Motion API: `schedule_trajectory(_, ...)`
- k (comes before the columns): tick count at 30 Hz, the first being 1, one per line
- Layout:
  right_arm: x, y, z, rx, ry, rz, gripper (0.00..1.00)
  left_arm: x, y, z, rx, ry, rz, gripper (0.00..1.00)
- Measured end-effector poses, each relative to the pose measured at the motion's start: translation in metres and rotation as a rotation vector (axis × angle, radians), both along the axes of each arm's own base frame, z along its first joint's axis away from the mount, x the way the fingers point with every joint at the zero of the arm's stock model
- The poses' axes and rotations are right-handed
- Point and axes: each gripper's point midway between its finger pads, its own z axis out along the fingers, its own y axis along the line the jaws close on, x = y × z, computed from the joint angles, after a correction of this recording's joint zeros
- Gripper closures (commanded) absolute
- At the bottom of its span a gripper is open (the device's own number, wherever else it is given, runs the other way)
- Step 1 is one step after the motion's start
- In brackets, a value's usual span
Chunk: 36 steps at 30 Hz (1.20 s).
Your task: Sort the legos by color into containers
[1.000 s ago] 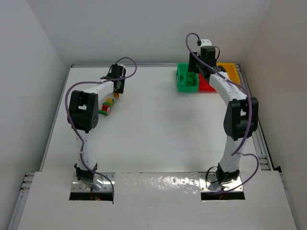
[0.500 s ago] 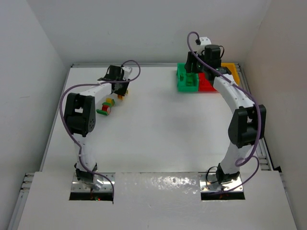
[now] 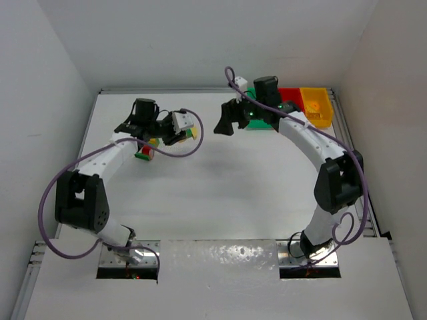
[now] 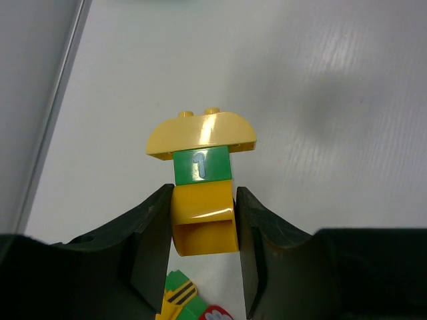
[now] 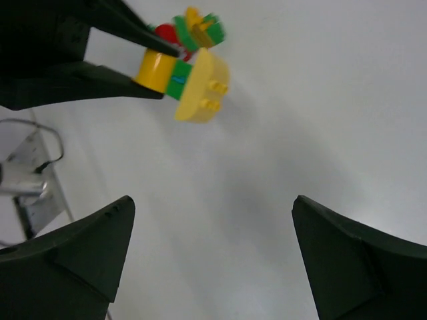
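Note:
My left gripper [image 3: 185, 132] is shut on a lego stack [image 4: 202, 165]: a yellow cylinder between the jaws, then a green brick, then a yellow curved brick, held above the table. The stack also shows in the right wrist view [image 5: 183, 77]. Loose legos [image 3: 145, 151] in red, green and yellow lie on the table under the left arm; they also show in the left wrist view [image 4: 180, 297]. My right gripper [image 3: 227, 121] is open and empty, facing the stack. The green bin [image 3: 265, 125] is mostly hidden by the right arm. The red bin [image 3: 288, 97] and yellow-orange bin [image 3: 315, 103] stand at the back right.
White walls close the table at the back and sides. A purple cable loops off each arm. The left table edge [image 4: 60, 100] runs well away from the loose legos.
My left gripper has swung right toward the centre, carrying the stack off the table. My right arm has moved left from over the bins, uncovering the red and yellow-orange ones.

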Motion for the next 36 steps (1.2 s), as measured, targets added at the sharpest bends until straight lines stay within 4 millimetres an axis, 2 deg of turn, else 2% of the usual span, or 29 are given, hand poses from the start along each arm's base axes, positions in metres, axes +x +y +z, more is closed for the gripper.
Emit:
schedule_trajectory(4,-0.036,0.031,-0.013,0.066,0.071,0.106,0.01,-0.017,-0.010,0.006,0.007,-0.102,-0.101,1.00)
schedule_trajectory(7,-0.049,0.049,-0.015,0.114,0.103,0.140,0.01,-0.027,-0.011,0.017,0.015,-0.184,-0.150,1.00)
schedule_trajectory(13,-0.049,0.073,0.004,0.236,0.128,0.152,0.01,-0.041,-0.009,0.041,0.039,-0.358,-0.209,1.00)
schedule_trajectory(19,-0.035,0.085,0.003,0.314,0.172,0.111,0.05,-0.058,-0.008,0.037,0.076,-0.454,-0.279,1.00)
schedule_trajectory(25,-0.029,0.092,-0.003,0.350,0.201,0.111,0.17,-0.064,-0.011,0.040,0.078,-0.507,-0.319,1.00)
schedule_trajectory(32,-0.046,0.105,-0.005,0.397,0.237,0.177,0.24,-0.064,-0.014,0.051,0.055,-0.543,-0.324,1.00)
schedule_trajectory(33,-0.047,0.105,-0.005,0.404,0.239,0.182,0.29,-0.064,-0.014,0.052,0.051,-0.543,-0.325,1.00)
schedule_trajectory(34,-0.049,0.106,-0.005,0.409,0.245,0.186,0.39,-0.064,-0.015,0.052,0.048,-0.541,-0.324,1.00)
schedule_trajectory(36,-0.052,0.108,-0.004,0.420,0.252,0.199,0.48,-0.064,-0.015,0.052,0.043,-0.538,-0.321,1.00)
